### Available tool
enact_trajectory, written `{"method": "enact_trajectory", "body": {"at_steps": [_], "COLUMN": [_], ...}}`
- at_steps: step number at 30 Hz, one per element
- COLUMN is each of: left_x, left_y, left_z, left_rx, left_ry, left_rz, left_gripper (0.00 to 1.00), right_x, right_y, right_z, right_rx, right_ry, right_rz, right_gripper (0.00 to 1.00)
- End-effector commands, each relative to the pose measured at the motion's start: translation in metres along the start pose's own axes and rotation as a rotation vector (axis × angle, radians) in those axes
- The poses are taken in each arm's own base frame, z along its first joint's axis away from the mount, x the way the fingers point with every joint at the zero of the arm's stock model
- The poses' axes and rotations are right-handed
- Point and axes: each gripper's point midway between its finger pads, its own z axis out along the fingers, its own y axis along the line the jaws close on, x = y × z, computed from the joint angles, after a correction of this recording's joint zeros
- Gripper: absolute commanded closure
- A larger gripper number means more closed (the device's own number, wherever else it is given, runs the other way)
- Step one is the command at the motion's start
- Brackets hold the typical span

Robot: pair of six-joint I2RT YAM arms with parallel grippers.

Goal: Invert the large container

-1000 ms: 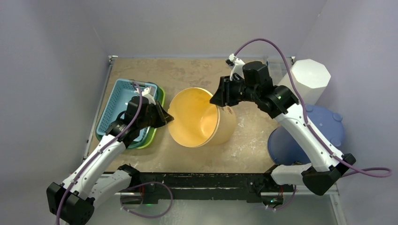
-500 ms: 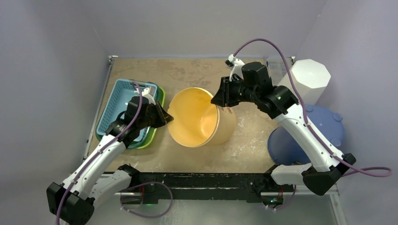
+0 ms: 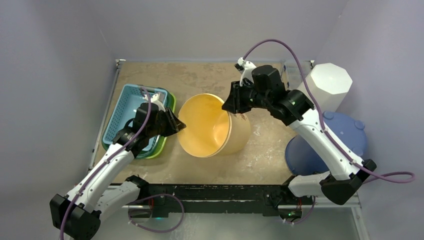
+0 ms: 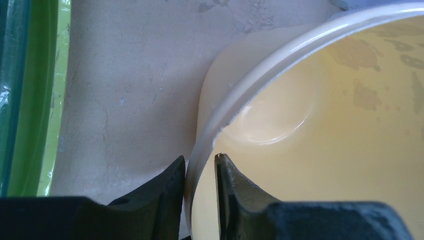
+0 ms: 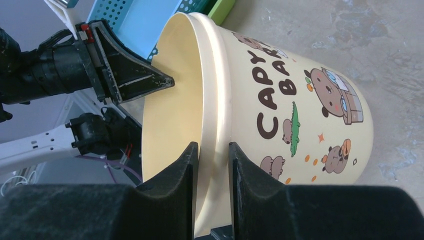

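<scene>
cream bucket (image 3: 207, 127) tilted, rim loosely between left end effector's open fingers and pinched by right end effector (image 5: 213, 155); baskets (image 3: 125, 110) near left.

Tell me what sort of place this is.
Probably a robot test cell in a lab: two arms bolted at the edge of a worn table, plain walls boxing it in, and household props, a cream bucket and plastic baskets.

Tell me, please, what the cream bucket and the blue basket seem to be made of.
The cream bucket: probably plastic, smooth and glossy; moulded rim, highlights inside, printed cartoons outside. The blue basket: probably plastic, duller; moulded lattice walls, though seen only from afar.
</scene>
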Motion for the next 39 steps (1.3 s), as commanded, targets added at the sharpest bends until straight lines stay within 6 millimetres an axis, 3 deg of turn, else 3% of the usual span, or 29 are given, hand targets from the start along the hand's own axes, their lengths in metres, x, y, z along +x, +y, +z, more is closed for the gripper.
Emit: {"method": "enact_trajectory", "body": {"at_steps": [1,7,15,19,29,32,39], "left_x": [-0.016,-0.017,-0.013,-0.009,0.002,-0.001,-0.007], "left_y": [-0.025,-0.022,-0.023,-0.026,-0.012,-0.011,-0.011], "left_z": [-0.002,-0.006,-0.006,-0.005,0.007,0.008,0.007], "left_rx": [0.093,0.076,0.086,0.111,0.075,0.067,0.06], "left_ry": [-0.054,-0.061,-0.038,-0.019,0.007,-0.005,-0.039], "left_rz": [-0.021,-0.017,-0.006,0.009,0.005,0.002,-0.001], "left_gripper": [0.66,0.49,0.47,0.6,0.95,1.0,1.0], "right_x": [0.003,-0.013,-0.028,-0.027,-0.005,0.004,0.022], "right_y": [0.0,-0.009,-0.012,-0.009,0.009,0.003,-0.004], "right_z": [-0.004,-0.012,-0.018,-0.017,-0.009,-0.01,-0.016], "right_rx": [0.049,0.123,0.186,0.171,0.048,0.069,0.101], "right_ry": [0.013,-0.05,-0.099,-0.098,-0.017,0.022,0.09], "right_rz": [-0.03,-0.049,-0.077,-0.077,-0.09,-0.09,-0.074], "right_gripper": [1.0,1.0,1.0,1.0,1.0,0.9,0.67]}}
